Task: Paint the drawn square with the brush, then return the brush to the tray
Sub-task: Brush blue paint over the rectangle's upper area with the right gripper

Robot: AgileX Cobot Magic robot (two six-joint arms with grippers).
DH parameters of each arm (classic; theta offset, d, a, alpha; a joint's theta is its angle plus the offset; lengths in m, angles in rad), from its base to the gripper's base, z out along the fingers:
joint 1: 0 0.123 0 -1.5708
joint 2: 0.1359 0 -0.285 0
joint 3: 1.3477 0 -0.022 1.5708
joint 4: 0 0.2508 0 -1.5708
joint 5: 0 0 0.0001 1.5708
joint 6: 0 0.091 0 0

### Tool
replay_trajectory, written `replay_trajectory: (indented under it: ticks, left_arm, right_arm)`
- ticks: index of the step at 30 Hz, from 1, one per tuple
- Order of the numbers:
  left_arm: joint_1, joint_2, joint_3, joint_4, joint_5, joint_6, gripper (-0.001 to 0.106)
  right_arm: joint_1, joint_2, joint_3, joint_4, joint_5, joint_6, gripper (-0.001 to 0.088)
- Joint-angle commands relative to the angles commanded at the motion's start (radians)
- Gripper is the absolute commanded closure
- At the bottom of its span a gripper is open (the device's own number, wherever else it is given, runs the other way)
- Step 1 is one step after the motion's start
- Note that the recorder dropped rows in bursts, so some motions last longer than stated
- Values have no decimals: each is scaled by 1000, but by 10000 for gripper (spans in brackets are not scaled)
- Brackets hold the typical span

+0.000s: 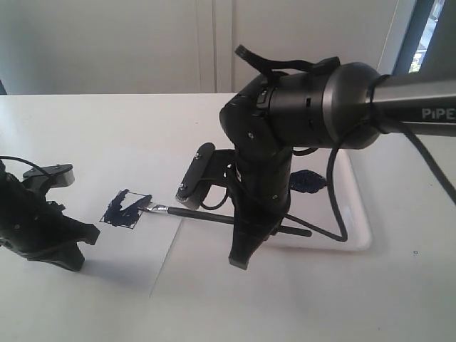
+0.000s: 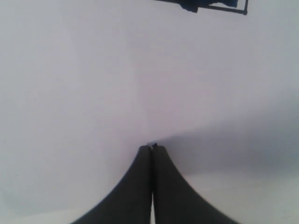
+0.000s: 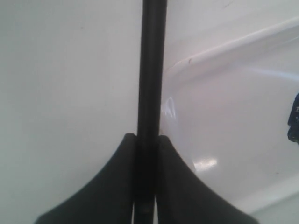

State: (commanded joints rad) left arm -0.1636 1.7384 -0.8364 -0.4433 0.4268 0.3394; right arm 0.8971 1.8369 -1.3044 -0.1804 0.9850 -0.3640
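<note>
In the exterior view the right arm fills the foreground, and its right hand (image 1: 242, 253) points down, clenched on the handle of the brush (image 1: 206, 215). The brush lies low and nearly level. Its bristles touch the right edge of the drawn square (image 1: 126, 210), which is smeared with dark blue paint, and its tail end reaches over the tray (image 1: 360, 214). The square is drawn on a sheet of paper (image 1: 135, 249) lying flat on the white tabletop (image 1: 399, 299), with a pale wall (image 1: 142, 43) behind. The tray sits to the right of the paper, partly hidden by the arm, with a dark paint blob (image 1: 306, 179) in it. The left hand (image 1: 82, 242) is held up at the left, near the square.

In the left wrist view the left hand (image 2: 152, 148) is clenched with nothing in it, its tips pressed together over blank white paper (image 2: 93, 93). The painted square (image 2: 210, 5) shows at the frame's edge, well apart from the tips.

In the right wrist view the right hand (image 3: 148, 137) grips the black brush handle (image 3: 154, 70) between its fingers. Beside it are the tray's raised rim (image 3: 224, 46) and glossy floor, with the paint blob (image 3: 294, 121) at the picture's edge.
</note>
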Motion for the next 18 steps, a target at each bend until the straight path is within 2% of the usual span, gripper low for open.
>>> replay_trajectory:
  ticks: [12,18]
  left_arm:
    - [0,0,0,0,2,0,1053]
    - [0,0,-2,-4,-7,0,1053]
  right_arm:
    - [0,-12,0,60,36,-62,868]
    - [0,-34,0,46,-51,-29,868]
